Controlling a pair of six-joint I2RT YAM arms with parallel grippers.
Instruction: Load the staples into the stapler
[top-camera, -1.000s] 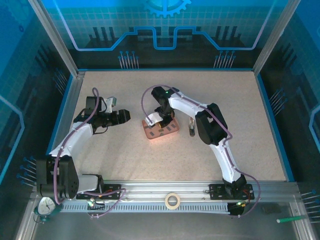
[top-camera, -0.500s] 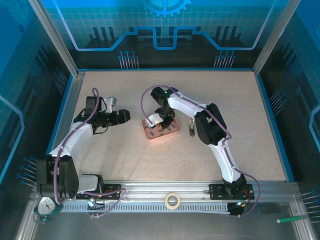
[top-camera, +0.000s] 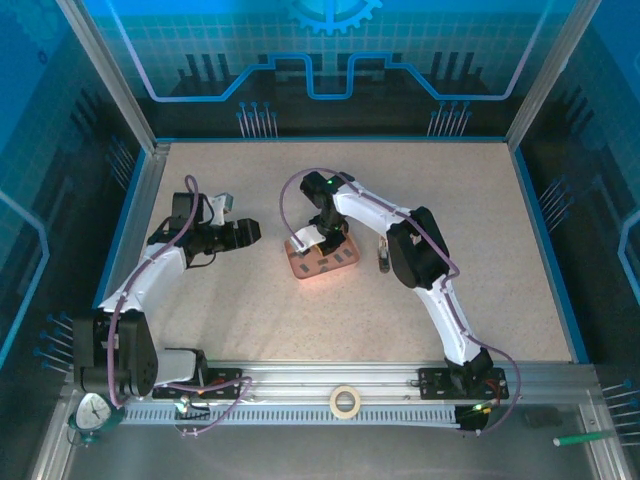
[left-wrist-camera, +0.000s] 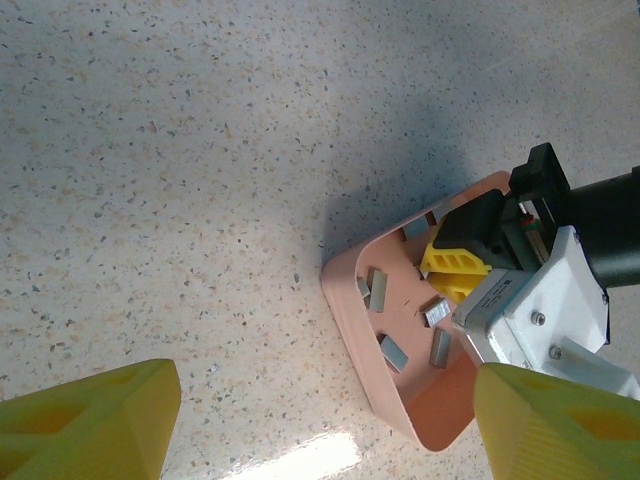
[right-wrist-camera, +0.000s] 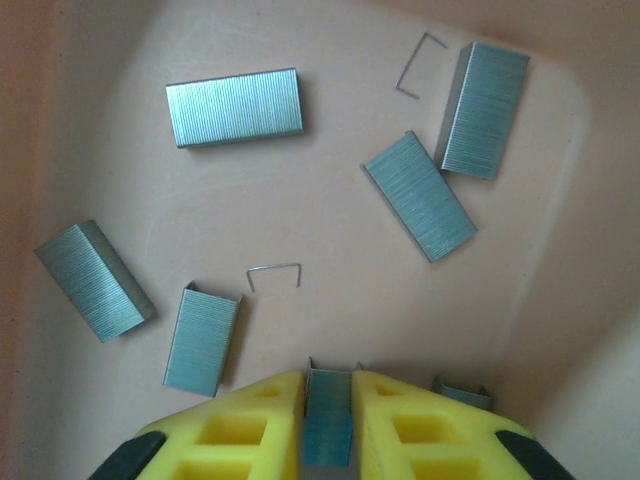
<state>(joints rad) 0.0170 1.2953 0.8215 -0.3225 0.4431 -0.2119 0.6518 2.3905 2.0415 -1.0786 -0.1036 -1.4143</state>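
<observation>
Several dark grey staples (right-wrist-camera: 233, 106) lie as short strips in the salmon-pink tray (right-wrist-camera: 330, 230), with two single loose staples among them. My right gripper (right-wrist-camera: 328, 390) points down into the tray (top-camera: 300, 272) and is shut on one staple strip (right-wrist-camera: 328, 425), which stands pinched between its yellow fingers (right-wrist-camera: 250, 420). From the left wrist view the right gripper (left-wrist-camera: 455, 270) sits inside the tray (left-wrist-camera: 350, 310) over the staples (left-wrist-camera: 392, 352). My left gripper (top-camera: 250, 232) hovers left of the tray, open and holding nothing (left-wrist-camera: 320, 430). A small stapler (top-camera: 382, 258) lies just right of the tray, partly behind the right arm.
The speckled table (top-camera: 230, 320) is bounded by a blue-edged frame and metal posts. A roll of tape (top-camera: 346, 402) rests on the front rail, and a green pen (top-camera: 580, 437) lies at the bottom right outside the work area.
The right arm has shifted slightly left over the tray. The left arm has not moved.
</observation>
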